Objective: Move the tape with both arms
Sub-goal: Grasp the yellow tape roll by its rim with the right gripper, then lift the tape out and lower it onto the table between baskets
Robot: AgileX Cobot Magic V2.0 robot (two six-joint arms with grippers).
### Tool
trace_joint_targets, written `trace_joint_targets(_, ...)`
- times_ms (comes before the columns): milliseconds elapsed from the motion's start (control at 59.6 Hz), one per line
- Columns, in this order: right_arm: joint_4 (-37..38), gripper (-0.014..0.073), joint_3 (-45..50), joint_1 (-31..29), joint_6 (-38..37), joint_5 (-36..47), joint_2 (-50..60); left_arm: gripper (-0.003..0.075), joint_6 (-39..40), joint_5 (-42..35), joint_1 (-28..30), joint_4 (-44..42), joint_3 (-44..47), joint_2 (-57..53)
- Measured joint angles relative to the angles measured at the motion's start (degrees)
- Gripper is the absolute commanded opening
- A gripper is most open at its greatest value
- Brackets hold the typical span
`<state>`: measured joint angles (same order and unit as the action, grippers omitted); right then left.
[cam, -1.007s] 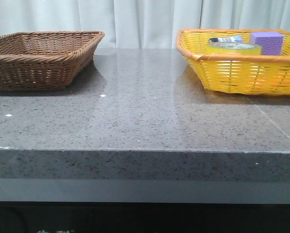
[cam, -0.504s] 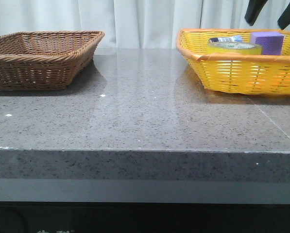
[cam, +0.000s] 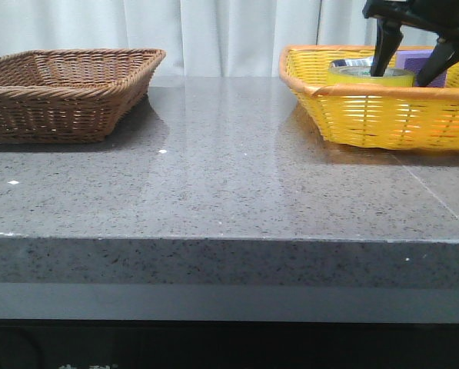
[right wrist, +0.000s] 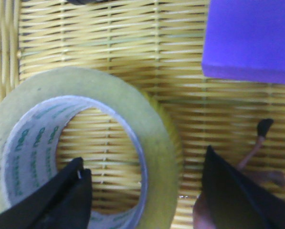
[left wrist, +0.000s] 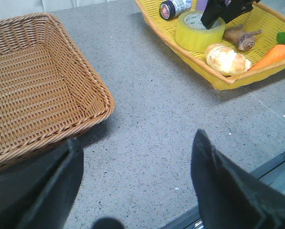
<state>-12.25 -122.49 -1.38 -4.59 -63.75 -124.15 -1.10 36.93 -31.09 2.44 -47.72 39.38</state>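
Observation:
The yellow tape roll (cam: pixel 360 76) lies flat in the yellow basket (cam: pixel 367 115) at the back right; it also shows in the left wrist view (left wrist: pixel 192 34) and the right wrist view (right wrist: pixel 152 124). My right gripper (cam: pixel 404 71) is open and reaches down into the basket, one finger inside the roll's pale core and the other outside its wall (right wrist: pixel 144 167). My left gripper (left wrist: pixel 135 157) is open and empty above the grey table, near its front edge, beside the brown basket (left wrist: pixel 37 95).
A purple block (cam: pixel 423 58) and a dark-capped bottle (left wrist: pixel 173 8) lie behind the tape. A bread roll (left wrist: pixel 226 59), a carrot (left wrist: pixel 271 56) and a brown root (left wrist: pixel 241 37) share the yellow basket. The brown basket (cam: pixel 60 92) stands at the back left.
The right arm has come down from above into the yellow basket, and its open fingers now straddle the wall of the tape roll. Nothing else has moved.

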Motion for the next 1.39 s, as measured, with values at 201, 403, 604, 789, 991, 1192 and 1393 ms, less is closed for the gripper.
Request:
trace_joint_targets(201, 0.0, 0.0273, 0.0, 0.0, -0.19, 0.87, -1.61, 0.0481, 0.0, 0.0, 0.0, 0.0, 0.0, 0.0)
trace_joint_targets(403, 0.47, 0.0065, 0.0, 0.0, -0.57, 1.79, -2.12, 0.0481, 0.0, 0.0, 0.0, 0.0, 0.0, 0.0)
trace_joint_targets(604, 0.0, 0.0057, -1.96, 0.0, -0.57, 0.29, -2.56, 0.0481, 0.0, 0.0, 0.0, 0.0, 0.0, 0.0)
trace_joint_targets(789, -0.46, 0.0057, -6.06, 0.12, -0.44, -4.12, -2.27, 0.0481, 0.0, 0.0, 0.0, 0.0, 0.0, 0.0)
trace_joint_targets(991, -0.46, 0.0057, -6.86, 0.3, 0.45, -6.73, 2.52, 0.0481, 0.0, 0.0, 0.0, 0.0, 0.0, 0.0)
trace_joint_targets(1192, -0.46, 0.0057, -7.05, 2.66, 4.18, -8.22, 8.57, 0.0481, 0.0, 0.0, 0.0, 0.0, 0.0, 0.0)
trace_joint_targets(1393, -0.46, 0.0057, -5.71, 8.67, 9.72, -8.22, 13.89, 0.0481, 0.0, 0.0, 0.0, 0.0, 0.0, 0.0)
